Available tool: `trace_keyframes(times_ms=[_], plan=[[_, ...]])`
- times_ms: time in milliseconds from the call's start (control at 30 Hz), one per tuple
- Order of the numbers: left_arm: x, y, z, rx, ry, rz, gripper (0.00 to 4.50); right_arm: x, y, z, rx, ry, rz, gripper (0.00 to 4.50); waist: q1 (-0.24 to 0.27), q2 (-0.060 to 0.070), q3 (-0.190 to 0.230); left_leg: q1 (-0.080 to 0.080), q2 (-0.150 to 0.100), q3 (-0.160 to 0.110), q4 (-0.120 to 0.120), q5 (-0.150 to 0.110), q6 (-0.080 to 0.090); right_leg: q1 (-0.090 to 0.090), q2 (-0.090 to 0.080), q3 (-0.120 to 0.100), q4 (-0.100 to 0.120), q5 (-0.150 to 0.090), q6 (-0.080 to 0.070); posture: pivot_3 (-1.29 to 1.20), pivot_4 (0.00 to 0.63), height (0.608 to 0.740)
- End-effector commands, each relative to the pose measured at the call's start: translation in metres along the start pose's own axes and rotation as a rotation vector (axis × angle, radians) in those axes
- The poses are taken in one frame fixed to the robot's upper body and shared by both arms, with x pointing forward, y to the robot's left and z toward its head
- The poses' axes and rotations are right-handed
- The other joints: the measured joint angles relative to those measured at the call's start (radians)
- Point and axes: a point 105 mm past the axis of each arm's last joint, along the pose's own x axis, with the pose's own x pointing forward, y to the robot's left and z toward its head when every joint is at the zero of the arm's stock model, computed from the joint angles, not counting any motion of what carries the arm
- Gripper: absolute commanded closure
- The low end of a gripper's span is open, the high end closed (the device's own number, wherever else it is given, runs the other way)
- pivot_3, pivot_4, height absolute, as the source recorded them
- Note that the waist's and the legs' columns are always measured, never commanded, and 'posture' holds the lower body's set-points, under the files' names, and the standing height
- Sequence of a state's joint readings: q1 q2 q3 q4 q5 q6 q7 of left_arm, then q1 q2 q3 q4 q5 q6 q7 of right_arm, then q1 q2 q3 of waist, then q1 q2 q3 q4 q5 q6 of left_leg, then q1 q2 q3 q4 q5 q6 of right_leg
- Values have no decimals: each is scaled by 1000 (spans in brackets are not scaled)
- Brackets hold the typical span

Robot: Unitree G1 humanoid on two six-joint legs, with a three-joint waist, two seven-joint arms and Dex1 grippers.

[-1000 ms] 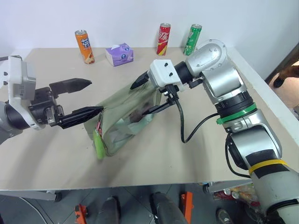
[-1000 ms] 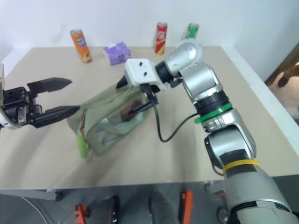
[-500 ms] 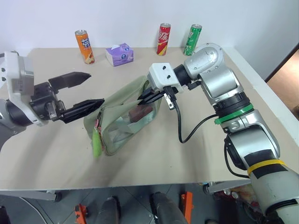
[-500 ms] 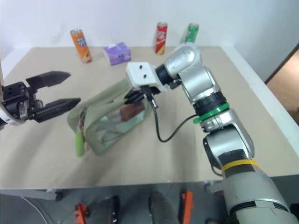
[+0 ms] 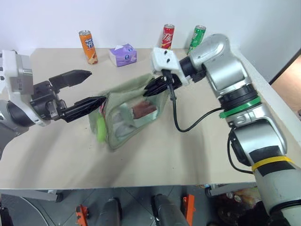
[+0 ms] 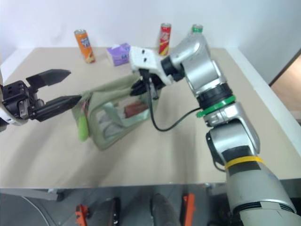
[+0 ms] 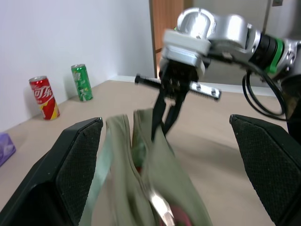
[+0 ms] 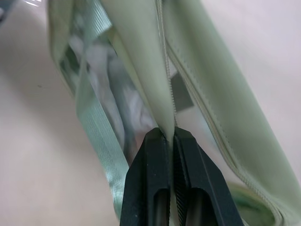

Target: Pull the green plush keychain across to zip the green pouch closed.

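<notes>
Tabletop: right gripper [image 5: 151, 89] pinches pouch [image 5: 129, 113] at 3 o'clock; keychain [image 5: 99, 128] at 9, beside spread left gripper [image 5: 91, 87].

Beige table [image 5: 155, 155] with a white edge strip, set against a plain white wall [image 5: 117, 19]. Brown wooden door [image 7: 162, 33] off to the robot's right side, dark grey floor [image 5: 131, 207] under the table's front edge. Light is even, with soft shadows on the tabletop.
</notes>
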State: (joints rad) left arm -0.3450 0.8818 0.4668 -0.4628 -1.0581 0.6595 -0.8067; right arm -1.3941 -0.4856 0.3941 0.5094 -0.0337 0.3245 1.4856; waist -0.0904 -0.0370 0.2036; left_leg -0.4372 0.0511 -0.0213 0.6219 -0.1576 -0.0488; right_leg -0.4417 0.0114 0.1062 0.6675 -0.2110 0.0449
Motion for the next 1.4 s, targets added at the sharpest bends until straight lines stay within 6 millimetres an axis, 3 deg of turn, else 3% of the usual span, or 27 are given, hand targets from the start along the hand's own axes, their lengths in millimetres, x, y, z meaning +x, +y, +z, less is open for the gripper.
trace_keyframes(times_ms=[33, 300, 833, 1033, 1167, 1400], plan=[[3, -3, 6, 39, -27, -15, 0, -21, -17, 5, 50, 108, -111, 4461, 0, 1, 1, 0, 0, 0, 0, 0, 0, 0, 0, 0, 0, 0, 0, 0, 150, 740], [7, 2, 2, 29, -36, -35, 0, -37, -22, 10, 117, 186, -155, 4461, 6, 1, 0, -1, 0, 1, -1, 0, 0, -1, 0, 0, 0, -1, -1, 0, 150, 740], [10, 6, -6, 10, -52, -47, 0, -37, -15, 21, 261, 208, -96, 4461, 7, 1, 1, -1, 0, 1, -3, 0, 0, -3, 0, 0, 0, 0, 2, 0, 150, 740], [8, 5, -8, 3, -59, -43, 0, -24, 4, 21, 385, 191, -5, 4461, 7, 1, 1, -1, 0, 0, -3, 0, 0, -2, 0, -1, 0, 0, 2, 0, 150, 740], [7, 7, -8, 3, -61, -37, 0, -24, -4, 32, 464, 156, -24, 4461, 6, 1, 1, -1, 0, 0, -3, 0, 0, -3, 0, -1, 0, 0, 2, 0, 150, 740], [6, 6, -10, -3, -64, -33, 0, -9, 8, 40, 526, 128, 39, 4461, 6, 1, 1, -1, 0, 0, -3, 0, 0, -3, 0, -1, 0, 0, 2, 0, 150, 740]])
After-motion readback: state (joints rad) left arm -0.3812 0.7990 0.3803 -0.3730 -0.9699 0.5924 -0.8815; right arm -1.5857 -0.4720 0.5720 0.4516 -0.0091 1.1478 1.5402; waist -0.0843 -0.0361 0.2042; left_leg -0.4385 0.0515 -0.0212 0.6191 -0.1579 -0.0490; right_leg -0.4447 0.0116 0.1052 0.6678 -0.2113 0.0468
